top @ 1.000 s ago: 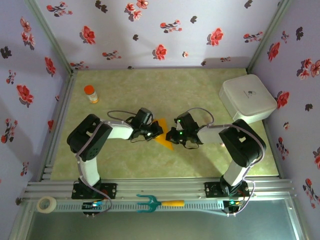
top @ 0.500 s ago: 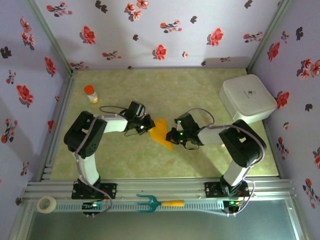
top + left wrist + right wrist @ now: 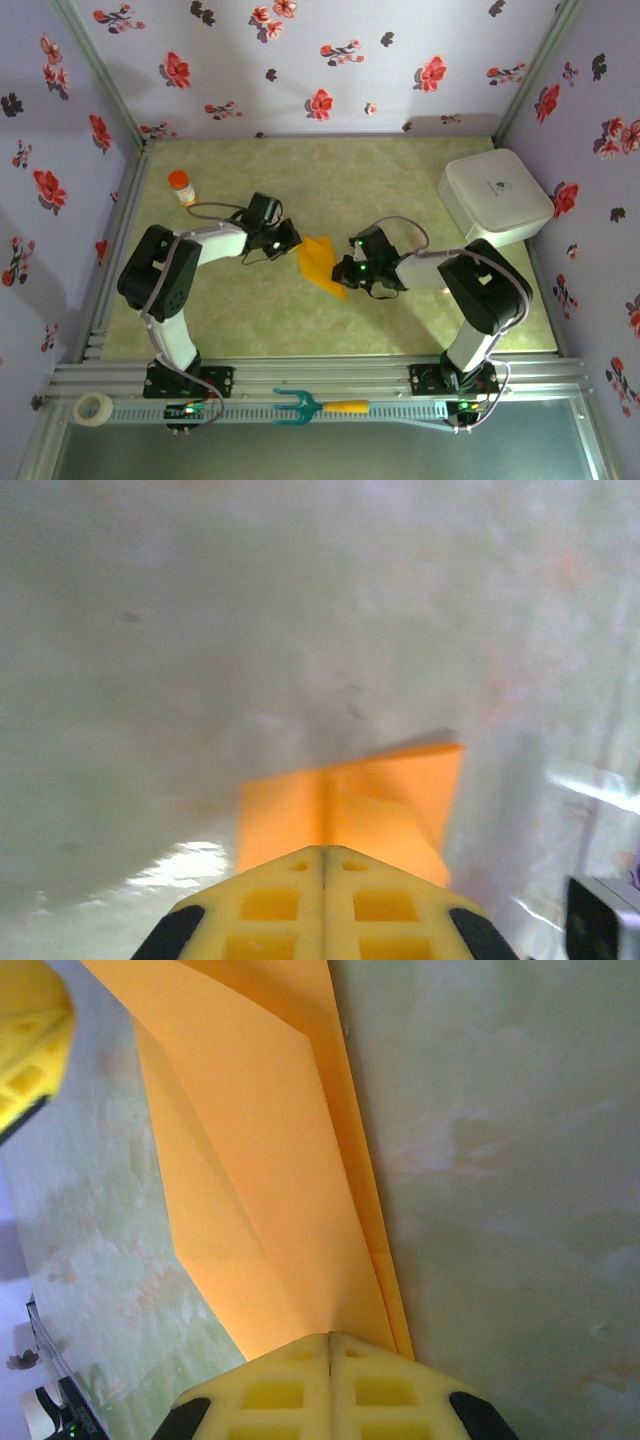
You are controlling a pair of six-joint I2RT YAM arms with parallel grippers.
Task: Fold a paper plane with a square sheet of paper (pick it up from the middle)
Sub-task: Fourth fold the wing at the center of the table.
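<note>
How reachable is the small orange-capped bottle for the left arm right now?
Probably yes. Bare tabletop lies between the left pincer and the orange-capped bottle, nothing blocking. But that pincer is shut, seemingly on nothing.

Two robot arms (image 3: 170, 280) (image 3: 490, 290), one folded orange-yellow paper (image 3: 320, 262), one orange-capped bottle (image 3: 181, 187) left of the paper, one white box (image 3: 494, 196) right of it, one teal fork (image 3: 300, 406) and one tape roll (image 3: 94, 408) nearer than it
</note>
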